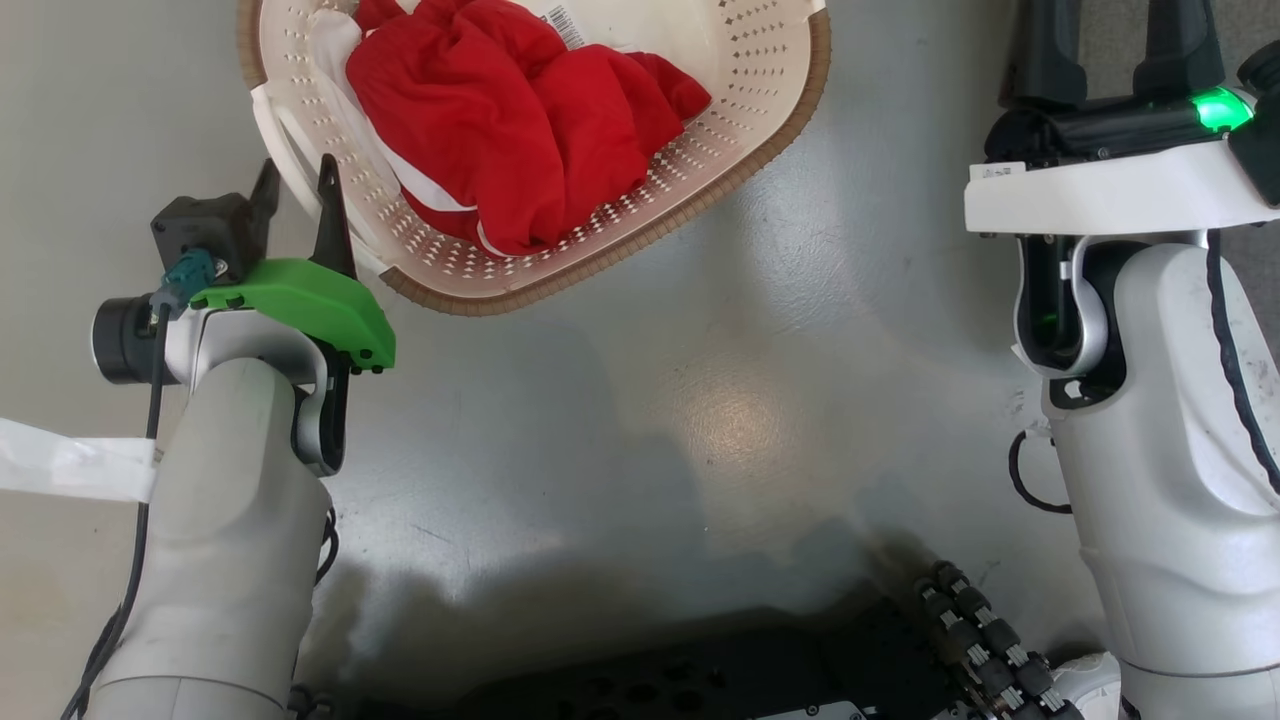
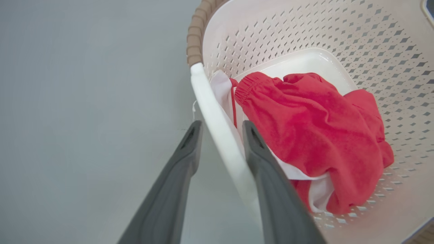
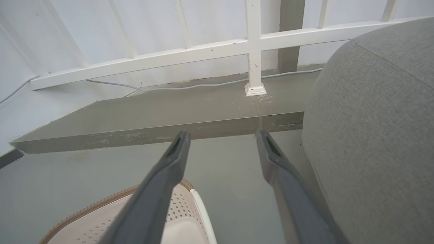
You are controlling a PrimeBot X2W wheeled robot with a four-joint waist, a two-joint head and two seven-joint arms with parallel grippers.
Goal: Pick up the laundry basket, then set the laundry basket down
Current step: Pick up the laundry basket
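The laundry basket [image 1: 745, 70] lies on the grey floor at the top of the head view, cream with a brown rim [image 1: 700, 212], and holds a red garment [image 1: 520, 110]. My left gripper [image 1: 298, 178] stands open at its near-left side. One finger is inside the white side handle [image 2: 217, 128] and one outside, with a gap on the outer side. The left wrist view shows the basket's perforated wall [image 2: 305, 34] and the red garment [image 2: 322, 128]. My right gripper [image 1: 1112, 45] is open and holds nothing, well to the right of the basket. In the right wrist view only an end of the basket [image 3: 84, 227] shows, at the lower left.
A grey upholstered seat [image 3: 373, 118] stands close on the right of the right gripper. Beyond it are a raised floor step [image 3: 169, 115], a white railing [image 3: 254, 44] and a cable along the wall. My dark base [image 1: 700, 685] is at the bottom edge.
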